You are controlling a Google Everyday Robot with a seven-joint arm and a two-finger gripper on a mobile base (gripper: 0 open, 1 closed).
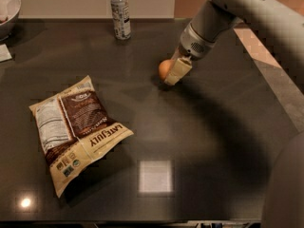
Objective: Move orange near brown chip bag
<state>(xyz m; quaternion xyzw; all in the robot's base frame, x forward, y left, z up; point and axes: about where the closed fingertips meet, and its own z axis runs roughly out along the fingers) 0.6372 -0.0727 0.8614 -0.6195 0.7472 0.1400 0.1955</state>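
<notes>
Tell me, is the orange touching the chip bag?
Apart. The camera view shows a wide stretch of table between the orange and the chip bag; the gripper sits right beside the orange.

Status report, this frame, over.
Gripper at small round orange fruit, mid-table. Flat crinkly brown chip bag front-left, well apart. Nothing between them.

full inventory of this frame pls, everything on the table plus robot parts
orange: 1, orange, table centre-back, well apart from the bag
chip bag: 1, cream and brown, lying flat front-left
bottle: 1, clear plastic, upright at back edge
bowl: 1, pale, back-left corner, partly cut off
paper: 1, white, left edge
table: 1, dark, glossy
arm: 1, light grey, reaching in from the right
hand: 1, cream, low at the orange's right side
</notes>
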